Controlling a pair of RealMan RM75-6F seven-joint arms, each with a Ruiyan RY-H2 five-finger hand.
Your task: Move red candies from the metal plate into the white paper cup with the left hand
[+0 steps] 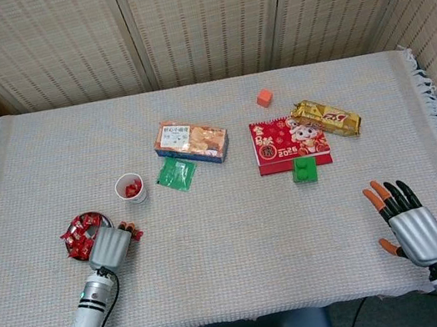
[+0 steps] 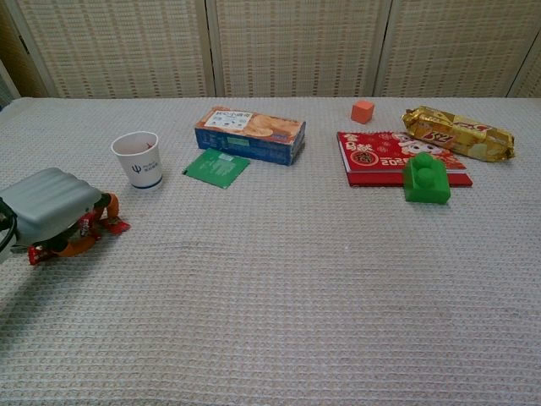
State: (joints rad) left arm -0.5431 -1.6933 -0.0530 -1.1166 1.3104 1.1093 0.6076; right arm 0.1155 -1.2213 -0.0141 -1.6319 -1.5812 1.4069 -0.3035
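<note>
— What lay at the left?
— The metal plate (image 1: 75,248) of red candies (image 1: 82,231); the left hand (image 1: 111,246) sat at its right edge, fingers curled down; whether it held a candy, I couldn't tell; the white paper cup (image 1: 130,187) stood just beyond.
— And the right?
— The right hand (image 1: 411,224) rested spread, holding nothing.

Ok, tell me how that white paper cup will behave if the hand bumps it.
The white paper cup is probably very light, holding only a few red candies, so a nudge could slide it. It stands upright and taller than its base, so it may tip. Its thin paper wall likely dents under the left hand.
</note>
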